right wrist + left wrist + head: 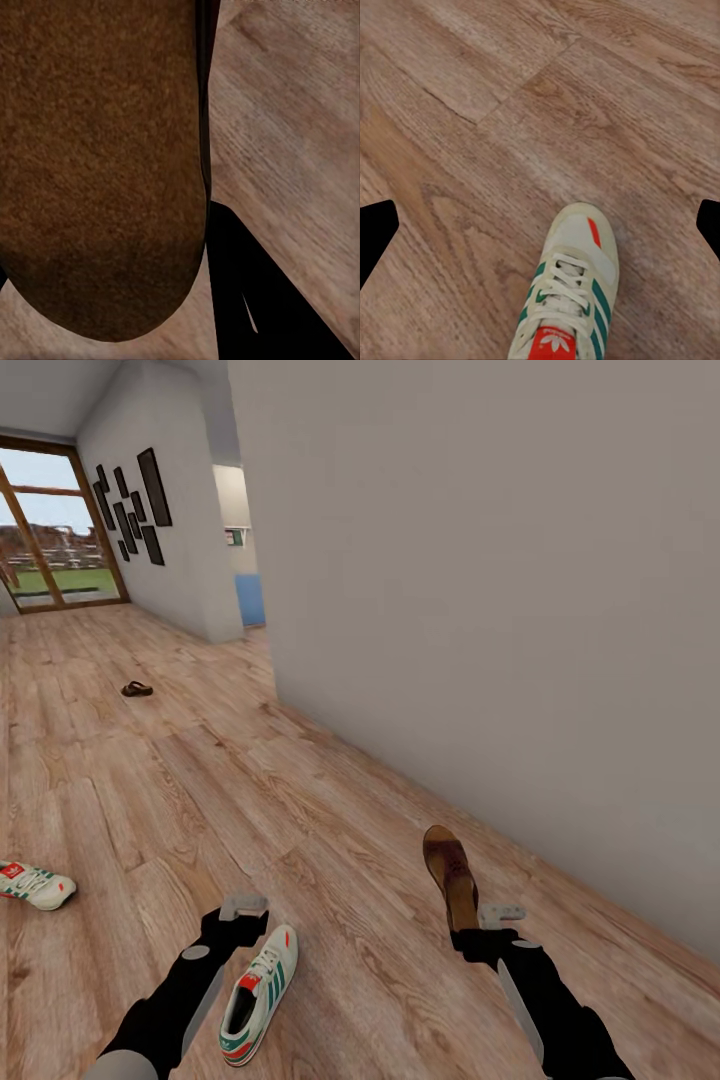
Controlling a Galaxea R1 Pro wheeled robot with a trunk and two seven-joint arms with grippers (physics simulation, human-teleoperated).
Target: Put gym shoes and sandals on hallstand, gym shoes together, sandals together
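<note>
One white gym shoe [260, 992] with teal stripes lies on the wood floor [330, 810] just beside my left gripper [243, 908], which is open and hangs above it. The left wrist view looks down on this shoe [568, 292] between wide-apart fingers [376, 232]. The second gym shoe [35, 884] lies at the far left. My right gripper [492, 928] is shut on a brown sandal [450, 875], held off the floor near the wall; it [101, 165] looms close beside a black finger [251, 296]. The other sandal [137, 689] lies far ahead. The hallstand is out of view.
A long grey wall [500, 590] runs along the right, close to my right arm. Far ahead are a doorway [245, 550] with a blue object [250, 600], black frames [130, 505] on the wall, and a large window [50, 530].
</note>
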